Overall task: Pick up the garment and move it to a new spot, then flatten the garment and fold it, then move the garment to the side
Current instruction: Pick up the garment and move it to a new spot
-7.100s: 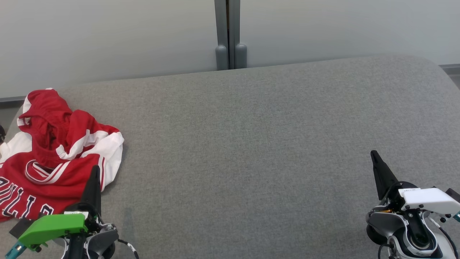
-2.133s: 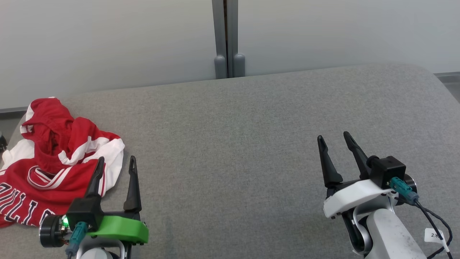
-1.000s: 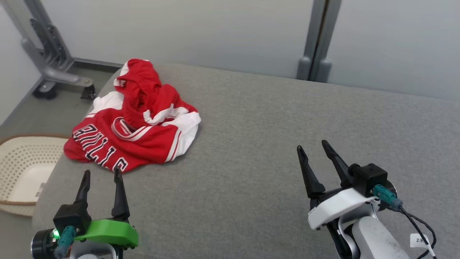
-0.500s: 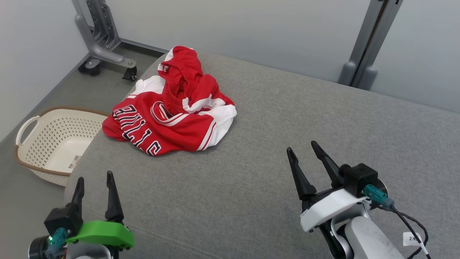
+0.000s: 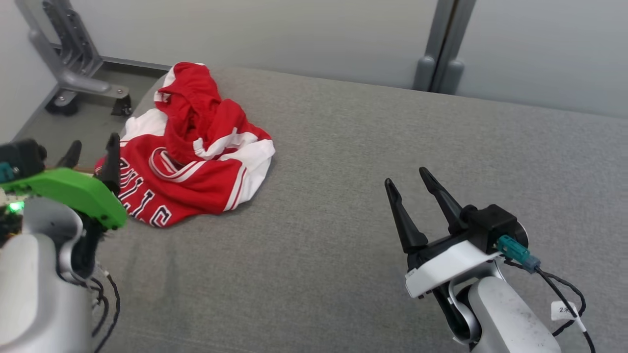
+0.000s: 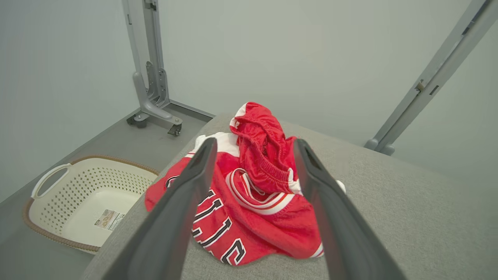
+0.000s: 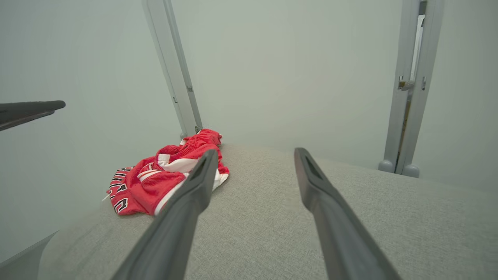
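Observation:
The garment point(image 5: 196, 152) is a crumpled red and white jersey with dark lettering, heaped near the left end of the grey padded table point(image 5: 373, 162). The left wrist view looks down on the garment point(image 6: 256, 194) between that gripper's fingers, and the right wrist view has the garment point(image 7: 163, 175) far off to the left. My left gripper point(image 5: 93, 147), on its green mount, hangs open in the air just left of the heap, touching nothing. Over the table's right half my right gripper point(image 5: 407, 176) is open and empty, well away from the cloth.
A cream perforated laundry basket point(image 6: 81, 198) stands on the floor beyond the table's left end. A grey wheeled stand base point(image 5: 73, 78) sits at the back left. Pale wall panels with a grey post point(image 5: 441, 44) run behind the table.
The camera has swung, shifting the whole picture. My left gripper has risen and come up beside the garment's left edge. The right gripper has opened and the garment lies as before.

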